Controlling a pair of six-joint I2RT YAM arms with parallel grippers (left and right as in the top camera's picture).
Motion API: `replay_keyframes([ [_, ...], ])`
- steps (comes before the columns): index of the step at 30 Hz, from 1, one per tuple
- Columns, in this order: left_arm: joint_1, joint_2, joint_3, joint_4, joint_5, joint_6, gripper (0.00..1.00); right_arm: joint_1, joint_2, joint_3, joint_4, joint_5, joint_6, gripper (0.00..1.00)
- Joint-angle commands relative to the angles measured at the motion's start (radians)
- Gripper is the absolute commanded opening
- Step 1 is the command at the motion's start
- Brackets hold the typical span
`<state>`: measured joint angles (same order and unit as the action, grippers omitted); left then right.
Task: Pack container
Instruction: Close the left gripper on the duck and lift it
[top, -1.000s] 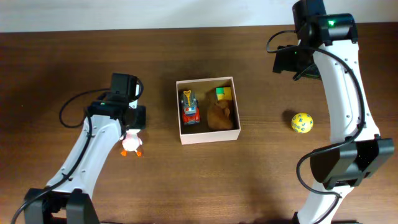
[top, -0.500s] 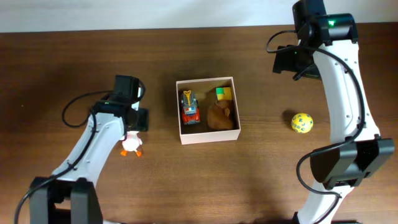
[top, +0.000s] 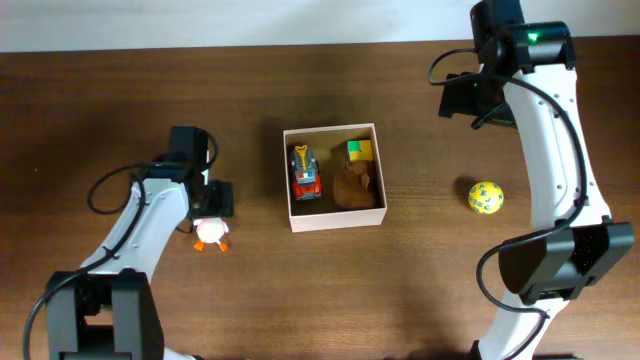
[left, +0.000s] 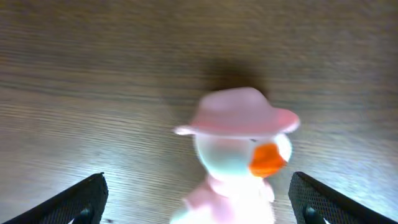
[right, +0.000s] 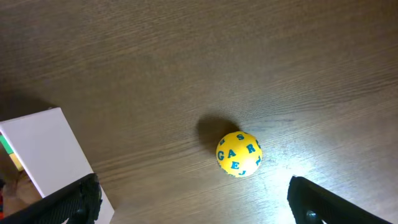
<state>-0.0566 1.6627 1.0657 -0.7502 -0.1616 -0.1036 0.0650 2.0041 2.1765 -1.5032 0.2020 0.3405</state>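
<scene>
The container (top: 336, 219), a shallow white-walled box, sits mid-table holding a toy car (top: 305, 172), a green and yellow block (top: 359, 150) and a brown plush (top: 354, 186). A white duck toy with a pink hat (left: 241, 155) stands on the wood left of the box, and the duck (top: 211, 234) also shows from above. My left gripper (left: 199, 210) hangs open right over it, one finger on each side and neither touching. A yellow lettered ball (right: 239, 154) lies right of the box. My right gripper (right: 199, 208) is open and empty, high above the table near the ball.
The container's white corner (right: 43, 149) shows at the left edge of the right wrist view. The ball (top: 485, 197) lies about a hand's width from the box's right wall. Bare brown wood surrounds the duck and ball. The right arm (top: 550, 130) reaches in from the right.
My left gripper's jaws have spread wide and the left arm has shifted slightly left. The duck stays in its place on the table. The right arm has not moved.
</scene>
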Motion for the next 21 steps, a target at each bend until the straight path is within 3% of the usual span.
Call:
replay_keyframes([
  [1, 0.001, 0.007, -0.021, 0.017, 0.1, -0.014, 0.96, 0.0, -0.016, 0.015, 0.0, 0.016, 0.004, 0.99],
  [16, 0.001, 0.011, -0.132, 0.122, 0.099, -0.014, 0.92, 0.0, -0.016, 0.015, 0.0, 0.016, 0.004, 0.99],
  [17, 0.001, 0.011, -0.132, 0.122, 0.099, -0.014, 0.9, 0.0, -0.016, 0.015, 0.0, 0.016, 0.004, 0.99],
  [21, 0.001, 0.011, -0.132, 0.13, 0.099, -0.014, 0.61, 0.0, -0.016, 0.015, 0.0, 0.016, 0.004, 0.99],
])
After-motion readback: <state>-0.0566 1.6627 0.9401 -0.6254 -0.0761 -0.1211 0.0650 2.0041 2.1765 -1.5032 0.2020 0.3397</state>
